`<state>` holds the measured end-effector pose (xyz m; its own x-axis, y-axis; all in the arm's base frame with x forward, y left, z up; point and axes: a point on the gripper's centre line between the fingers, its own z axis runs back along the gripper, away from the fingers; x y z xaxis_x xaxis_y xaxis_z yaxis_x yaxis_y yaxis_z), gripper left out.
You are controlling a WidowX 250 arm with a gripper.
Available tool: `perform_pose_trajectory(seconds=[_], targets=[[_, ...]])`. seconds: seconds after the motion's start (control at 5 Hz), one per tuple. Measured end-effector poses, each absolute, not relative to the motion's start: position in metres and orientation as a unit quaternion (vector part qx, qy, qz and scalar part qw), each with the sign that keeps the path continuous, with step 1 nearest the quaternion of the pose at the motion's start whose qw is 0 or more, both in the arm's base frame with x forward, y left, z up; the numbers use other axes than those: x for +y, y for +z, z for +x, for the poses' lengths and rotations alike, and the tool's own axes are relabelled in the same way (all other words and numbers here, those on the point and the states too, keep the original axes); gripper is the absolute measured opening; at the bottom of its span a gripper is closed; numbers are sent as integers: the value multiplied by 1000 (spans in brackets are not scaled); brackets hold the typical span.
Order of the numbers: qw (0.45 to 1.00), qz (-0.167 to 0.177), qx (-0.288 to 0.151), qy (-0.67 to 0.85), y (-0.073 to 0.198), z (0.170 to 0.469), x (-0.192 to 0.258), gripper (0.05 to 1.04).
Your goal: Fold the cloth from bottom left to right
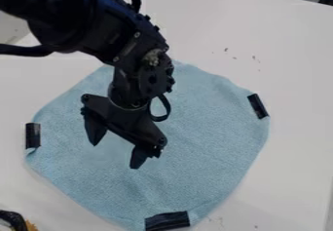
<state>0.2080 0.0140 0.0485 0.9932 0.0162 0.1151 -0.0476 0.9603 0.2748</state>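
Note:
The gripper point(116, 156) hangs over the left-centre part of the light blue cloth point(201, 142), its two fingers spread wide apart with nothing between them. The cloth lies spread out flat on the table. Black tape pieces mark its corners: one at the left point(32, 135), one at the bottom point(167, 221) and one at the right point(258, 106). The cloth's upper left part is partly hidden behind the arm.
The white table point(286, 59) surrounds the cloth, with small dark specks on it at the upper right. A black and yellow object point(14, 220) sits at the bottom left corner. The table's far edge runs along the top right.

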Motion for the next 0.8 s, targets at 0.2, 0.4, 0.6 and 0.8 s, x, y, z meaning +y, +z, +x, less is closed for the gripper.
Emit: perform_pose_trajectory(seconds=[0.2, 0.4, 0.6, 0.8], targets=[[988, 141, -50, 22, 45, 206, 14, 1000], [983, 148, -65, 89, 50, 207, 25, 1000], [974, 157, -79, 140, 62, 206, 45, 1000], [961, 170, -101, 193, 80, 213, 80, 1000]])
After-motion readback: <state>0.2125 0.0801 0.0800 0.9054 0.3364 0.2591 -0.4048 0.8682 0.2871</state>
